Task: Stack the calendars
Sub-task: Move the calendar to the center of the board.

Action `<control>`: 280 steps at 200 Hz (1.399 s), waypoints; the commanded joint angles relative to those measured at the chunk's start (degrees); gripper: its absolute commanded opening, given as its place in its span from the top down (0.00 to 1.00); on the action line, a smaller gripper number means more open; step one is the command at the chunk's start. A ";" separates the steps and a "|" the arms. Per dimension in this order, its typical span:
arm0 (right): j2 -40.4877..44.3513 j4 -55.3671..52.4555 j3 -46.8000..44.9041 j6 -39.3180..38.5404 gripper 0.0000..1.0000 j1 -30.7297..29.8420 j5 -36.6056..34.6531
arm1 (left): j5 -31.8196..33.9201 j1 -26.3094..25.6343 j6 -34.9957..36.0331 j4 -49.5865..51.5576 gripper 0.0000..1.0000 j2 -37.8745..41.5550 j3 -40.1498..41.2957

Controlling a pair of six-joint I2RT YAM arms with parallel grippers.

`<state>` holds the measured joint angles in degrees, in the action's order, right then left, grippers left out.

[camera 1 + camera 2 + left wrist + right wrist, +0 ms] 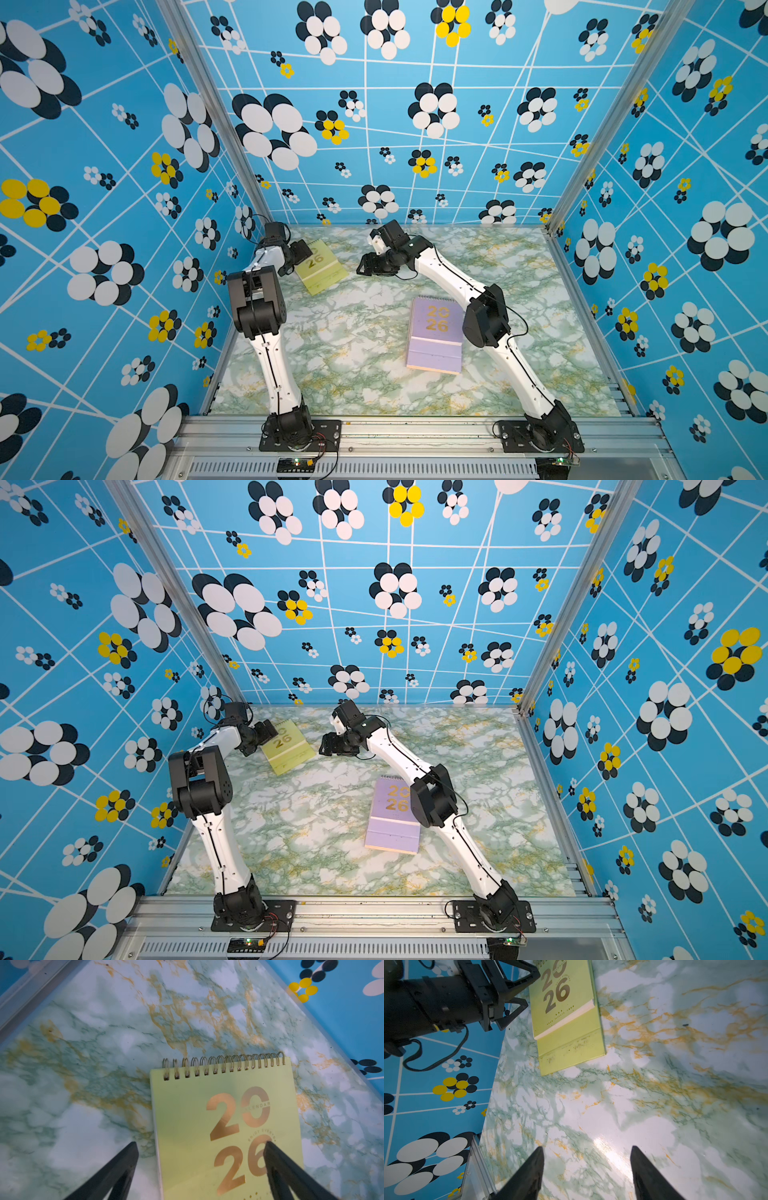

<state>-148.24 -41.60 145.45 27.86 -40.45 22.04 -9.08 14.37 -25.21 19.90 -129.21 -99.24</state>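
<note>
- The yellow-green calendar [322, 268] is seen lying flat, cover up, at the far left of the marble surface [353, 374]. It lies close to the side wall, askew, with its spiral toward the back.
- The lilac-topped pile [435, 332] is seen well apart from it, mid-surface, beside the right arm's elbow. A peach edge shows at its base; the number of layers cannot be told.
- The left pincer [201, 1144] is held spread wide across the yellow-green calendar's long edge, one finger over bare surface and the other above the gold "6". Nothing is clamped.
- The right pincer [586, 1148] is held apart and empty above bare surface, between the two calendars.
- The step is judged to be pickup of the yellow-green calendar, the only loose one in view.
- The outer finger should be lowered right beside the edge and the whole thickness taken. A shallow bite on the cover alone is likely to lift loose pages or slip.
- A shove toward the wall should be avoided during closing.
- Before release, the calendar should be turned to match the pile, spiral over spiral.
</note>
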 commanded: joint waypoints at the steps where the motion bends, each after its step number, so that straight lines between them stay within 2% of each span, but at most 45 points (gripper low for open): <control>1: -0.73 1.09 -0.16 0.49 0.33 -0.04 1.49 | -0.76 -0.14 1.40 6.43 0.06 -3.34 -4.72; 108: -0.99 0.96 -1.30 0.53 0.33 0.10 0.87 | -3.00 -5.86 8.04 17.63 0.11 -12.98 -19.93; 177: -1.17 -0.19 -3.15 3.05 0.33 1.69 -1.54 | -3.37 -11.24 17.39 20.39 0.12 -13.64 -21.25; 226: -2.26 -1.02 -2.57 3.55 0.33 2.65 -6.05 | -3.07 -13.69 19.73 20.83 0.12 -13.99 -21.31; 280: -5.86 -1.11 0.56 5.38 0.35 3.18 -6.78 | -2.87 -15.19 21.16 22.11 0.13 -12.60 -21.11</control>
<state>-151.92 -41.52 144.20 31.92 -37.43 16.97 -10.70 -0.03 -5.30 37.89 -140.49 -119.81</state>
